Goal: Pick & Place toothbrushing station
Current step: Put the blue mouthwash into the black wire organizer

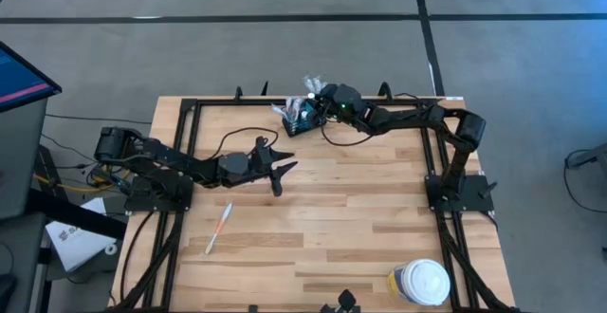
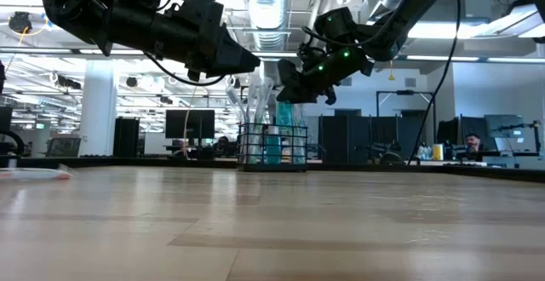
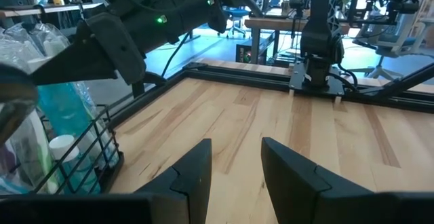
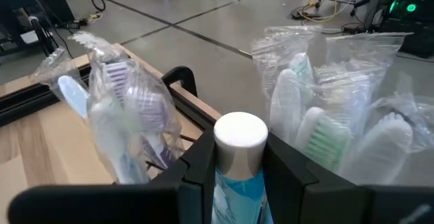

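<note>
We find the toothbrushing station point(image 1: 297, 117), a black wire caddy, at the table's point(image 1: 379, 209) far edge. It holds a blue tube with a white round cap point(image 4: 240, 132) and toothbrushes in crinkled clear wrappers point(image 4: 125, 108). The right gripper point(image 4: 237, 157) clamps that tube by the cap. The left gripper point(image 1: 282, 172), jaws parted and empty, hovers near the caddy, toward the table's middle.
</note>
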`<state>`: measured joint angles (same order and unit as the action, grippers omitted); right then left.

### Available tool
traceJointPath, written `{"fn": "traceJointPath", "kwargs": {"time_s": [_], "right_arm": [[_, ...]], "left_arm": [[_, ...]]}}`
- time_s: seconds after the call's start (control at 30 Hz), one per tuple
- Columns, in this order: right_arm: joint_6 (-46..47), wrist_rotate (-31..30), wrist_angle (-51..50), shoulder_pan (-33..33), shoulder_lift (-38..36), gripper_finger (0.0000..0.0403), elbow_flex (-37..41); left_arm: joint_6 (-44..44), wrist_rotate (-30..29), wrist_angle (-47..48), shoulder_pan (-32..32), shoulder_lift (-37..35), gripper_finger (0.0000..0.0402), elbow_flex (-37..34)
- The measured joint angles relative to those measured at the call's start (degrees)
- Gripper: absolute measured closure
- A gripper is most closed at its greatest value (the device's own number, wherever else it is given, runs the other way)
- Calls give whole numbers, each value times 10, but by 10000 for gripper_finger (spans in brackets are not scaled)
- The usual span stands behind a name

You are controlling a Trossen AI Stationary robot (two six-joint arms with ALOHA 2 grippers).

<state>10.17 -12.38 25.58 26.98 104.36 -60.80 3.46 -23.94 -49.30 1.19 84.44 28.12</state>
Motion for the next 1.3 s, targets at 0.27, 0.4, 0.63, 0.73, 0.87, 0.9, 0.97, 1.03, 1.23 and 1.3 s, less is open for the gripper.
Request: {"fn": "traceJointPath", "kwargs": {"time_s": [0.27,0.4,0.63,0.73,0.87,0.9,0.97,1.03,1.23,1.3], "right_arm": [[14,0,12,-2,26,321,2],[14,-1,22,-6,49,321,1],[26,1,34,-6,75,321,0],[28,0,45,-7,83,321,0],[31,1,45,-7,83,321,-1],[30,1,45,-7,83,321,-1],[30,2,45,-7,83,321,-1],[30,2,45,-7,83,321,-1],[30,2,43,-10,83,292,-1],[30,3,43,-10,83,290,-1]], "left_arm": [[2,0,-1,0,0,280,0],[2,2,-1,0,0,280,0],[2,2,-1,0,0,280,0],[2,1,-1,0,0,280,0],[2,1,-1,0,0,280,0],[2,1,-1,0,0,280,0],[2,1,-1,0,0,280,0],[2,0,-1,0,0,280,0],[3,0,-1,0,0,280,0],[3,0,-1,0,0,280,0]]}}
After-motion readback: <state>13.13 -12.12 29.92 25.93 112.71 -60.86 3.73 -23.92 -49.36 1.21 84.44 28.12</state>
